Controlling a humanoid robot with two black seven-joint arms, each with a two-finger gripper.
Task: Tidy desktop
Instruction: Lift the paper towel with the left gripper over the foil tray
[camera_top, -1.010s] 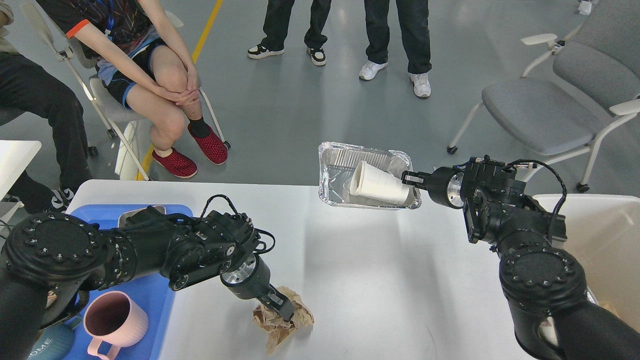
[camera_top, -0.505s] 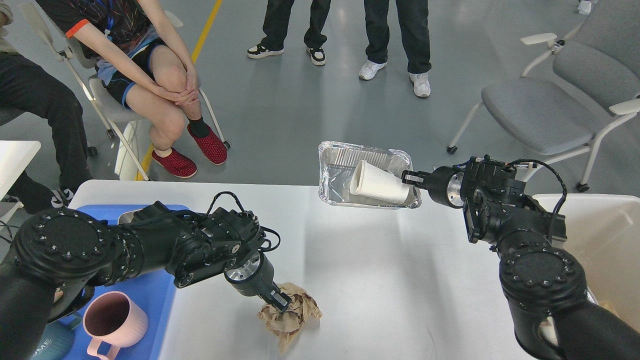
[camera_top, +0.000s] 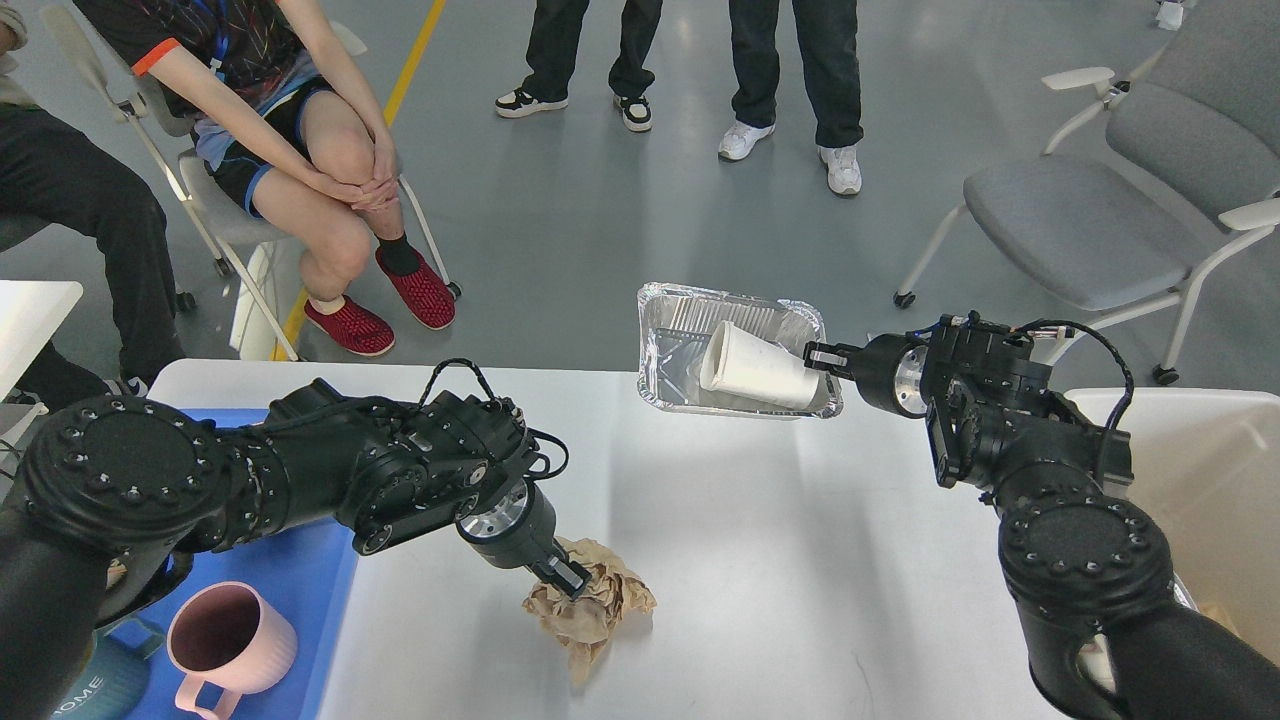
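The white desktop fills the lower view. My left gripper is shut on a crumpled brown paper ball and holds it just above the desktop near the front middle. My right gripper is shut on the right rim of a foil tray, held in the air above the desktop's far edge. A white paper cup lies on its side inside the foil tray.
A blue plastic tray at the front left holds a pink mug and a teal mug. An off-white bin stands at the right. People and chairs are beyond the far edge.
My left gripper has moved to the right and slightly up with the paper ball in it. The right arm, foil tray and cup have not moved.
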